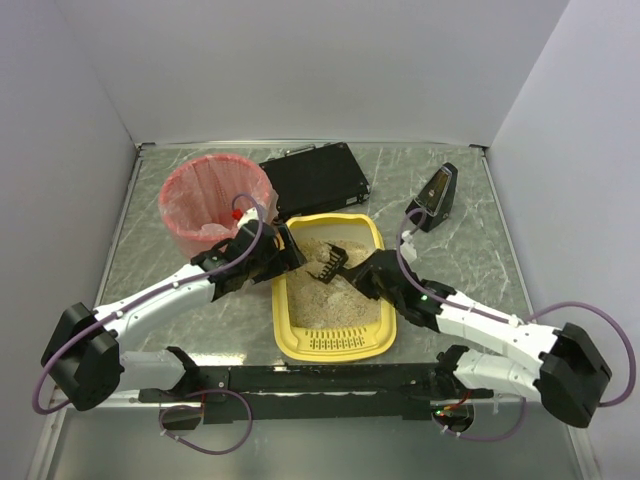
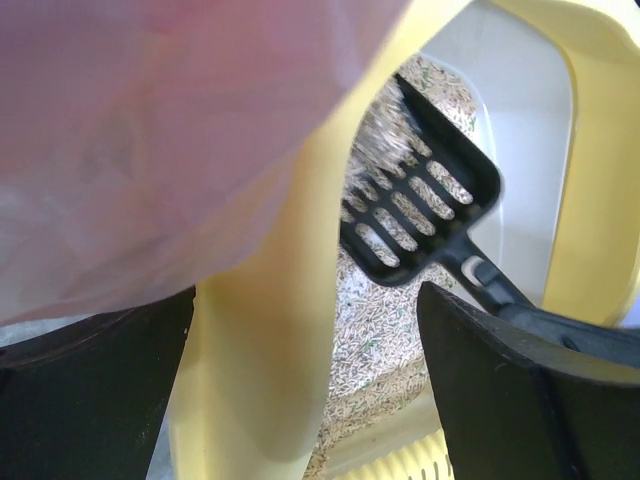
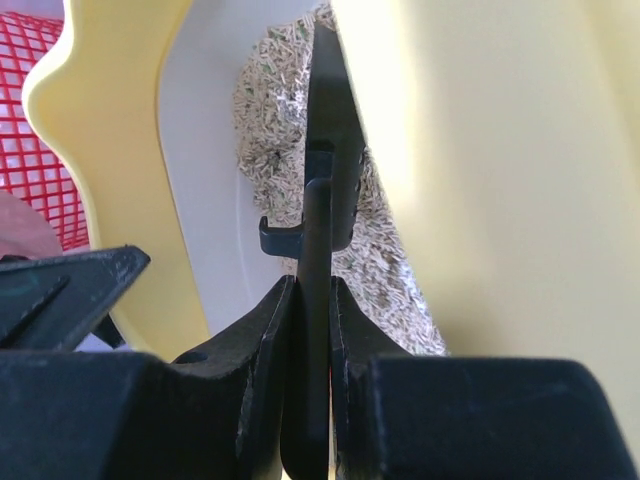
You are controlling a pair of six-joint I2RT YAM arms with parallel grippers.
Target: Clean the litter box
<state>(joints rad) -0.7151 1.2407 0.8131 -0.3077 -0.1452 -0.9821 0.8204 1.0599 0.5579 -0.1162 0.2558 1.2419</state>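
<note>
The litter box [image 1: 281, 315] stands on the bench [image 1: 480, 260], near the middle, between the two arms. Its slotted strip [image 1: 335, 343] is at the near end. Beige litter [image 1: 335, 300] covers the floor of the box.

Right gripper [image 1: 365, 275]: reaches over the right rim of the box. Its fingers [image 3: 265, 350] are pressed together on the thin handle of a black scoop [image 1: 328, 262]. The slotted scoop head lies inside the box, over the far part of the litter, and some litter rests on it.

Left gripper [image 1: 285, 255]: at the left rim of the box, toward the far end. Its fingers [image 2: 520, 400] stand wide apart, with the yellow rim running between them. Whether either finger touches the rim cannot be told. The gripper holds nothing.

Beyond the left gripper, a round red mesh bin [image 1: 190, 215] with a pink liner stands just beside the far left corner of the box. A flat black case [image 1: 315, 180] lies behind the box, beside the bin. A small black wedge-shaped object [image 1: 435, 198] stands at the far right, apart from the box.
</note>
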